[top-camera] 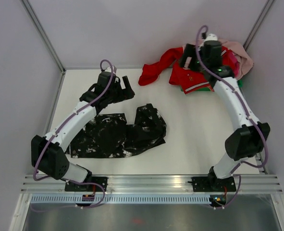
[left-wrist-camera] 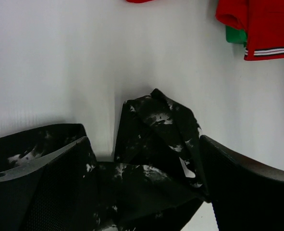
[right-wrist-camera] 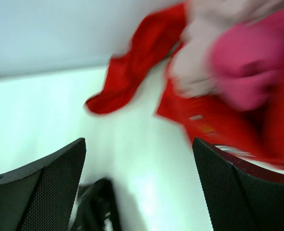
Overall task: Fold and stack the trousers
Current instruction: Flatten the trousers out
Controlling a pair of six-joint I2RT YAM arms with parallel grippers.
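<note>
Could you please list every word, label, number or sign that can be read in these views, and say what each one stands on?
No text can be read in any view.
red garment: only white stripe trim, no lettering visible.
pale marks on that garment in the right wrist view: too blurred to read.
trousers: irregular white blotches, no words or labels visible.

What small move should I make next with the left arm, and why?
Probably lower the open left gripper onto the bunched far edge of the black, white-splattered fabric trousers. They lie crumpled and unfolded on the white table. That gripper hangs just beyond them, holding nothing, and the open right gripper is far off over the red garment with white trim.
</note>
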